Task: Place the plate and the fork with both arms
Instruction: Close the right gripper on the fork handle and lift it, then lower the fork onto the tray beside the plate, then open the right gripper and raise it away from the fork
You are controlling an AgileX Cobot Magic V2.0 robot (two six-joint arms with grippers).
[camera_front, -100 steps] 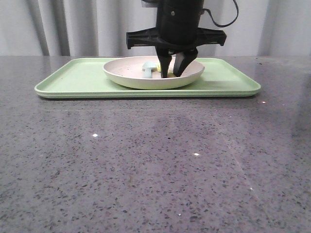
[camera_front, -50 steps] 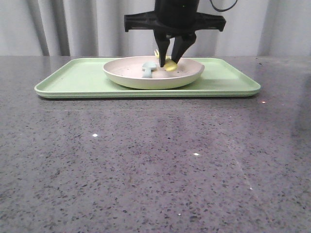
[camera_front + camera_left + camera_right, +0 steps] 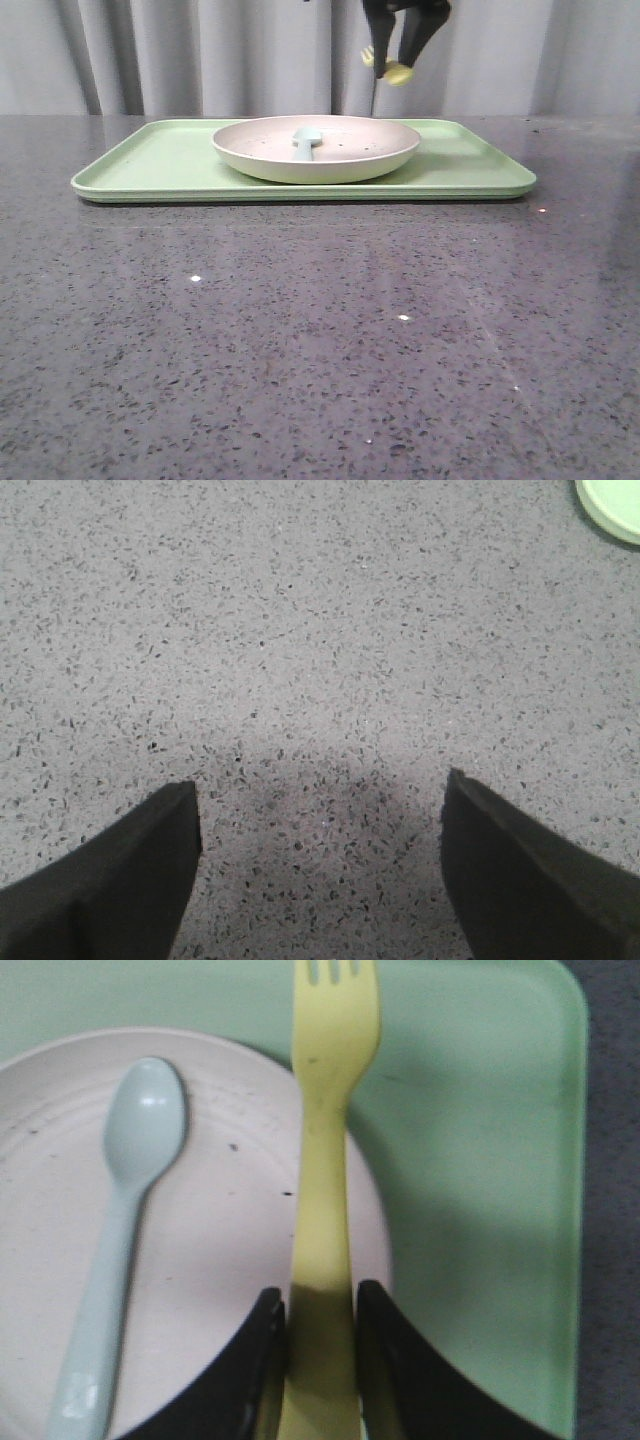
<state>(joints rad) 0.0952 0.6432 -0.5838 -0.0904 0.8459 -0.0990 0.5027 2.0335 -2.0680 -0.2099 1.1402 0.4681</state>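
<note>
Fork (image 3: 322, 1160): yellow, gripped by its handle between the closed fingers of the right gripper (image 3: 320, 1360), tines pointing away from the wrist. In the front view the fork (image 3: 396, 72) is seen held high above the tray (image 3: 150, 165), clear of everything below it.

Plate (image 3: 330, 160): resting on the tray, roughly at its middle. A light blue spoon (image 3: 115, 1230) lies inside the plate (image 3: 220, 1240), well apart from the fork. It is not part of the task and is best left undisturbed.

Left gripper (image 3: 320, 870): fingers spread wide, nothing between them, hovering over bare speckled table (image 3: 300, 630). Only a corner of the tray (image 3: 612, 505) is caught at the edge of that view, so this arm is judged well away from the plate.

Step in hand, as judged: the fork is being carried off to its placing spot. The grip should be kept firm, since the handle is smooth plastic, rounded, and could pivot between the fingers. Height should be kept until the plate's rim and the tray's raised edge are cleared. The fork should be lowered level, handle and tines together, and let go only once it rests on a surface. The plate is left for the left arm; the spoon may slide if the plate is tilted.
</note>
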